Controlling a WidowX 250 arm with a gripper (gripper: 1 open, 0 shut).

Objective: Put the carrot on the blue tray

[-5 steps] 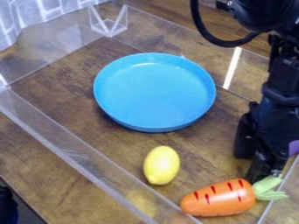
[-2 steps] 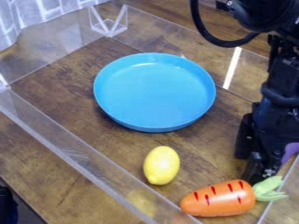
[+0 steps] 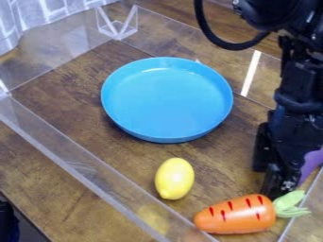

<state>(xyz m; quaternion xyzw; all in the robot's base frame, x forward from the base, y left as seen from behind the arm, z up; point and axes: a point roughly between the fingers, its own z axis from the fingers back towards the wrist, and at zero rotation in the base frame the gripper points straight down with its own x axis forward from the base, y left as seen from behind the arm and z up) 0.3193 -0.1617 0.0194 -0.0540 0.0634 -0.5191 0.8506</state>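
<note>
While pointing down, gripper (image 3: 282, 173) open, above carrot (image 3: 237, 215)

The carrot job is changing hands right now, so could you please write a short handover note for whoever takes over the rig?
Hand: open, pointing down, holding nothing, low over the table at the right edge, just above and behind the carrot's leafy end.
Carrot: lying on its side on the wooden table at the front right, green top pointing right, not yet gripped.
Blue tray: mid-table, nothing on it.
Also there: a yellow lemon between tray and carrot, and a purple item partly hidden behind the hand.
Done: the approach only.
Left: grasp the carrot, lift it, carry it to the tray, release.
</note>
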